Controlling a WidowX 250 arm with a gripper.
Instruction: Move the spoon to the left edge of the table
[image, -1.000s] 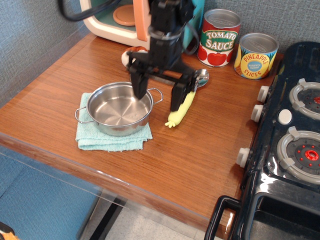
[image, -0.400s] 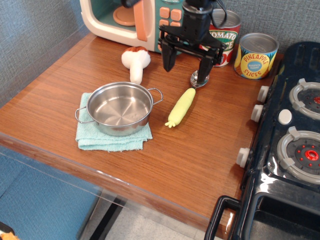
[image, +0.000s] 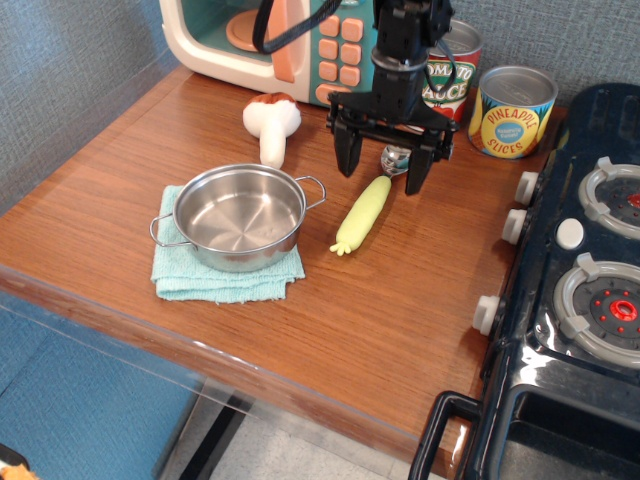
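pot (image: 240, 216) left of spoon (image: 367, 207), mushroom (image: 272, 125) behind

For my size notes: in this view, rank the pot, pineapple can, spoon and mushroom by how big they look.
1. pot
2. pineapple can, though farther back
3. spoon and mushroom: too alike to rank; the spoon's bowl is partly hidden

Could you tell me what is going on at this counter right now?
The robot arm's claw hangs open just above the spoon, near its metal bowl end, gripping nothing. The spoon lies on the table right of the pot, so it is not yet at the left edge.
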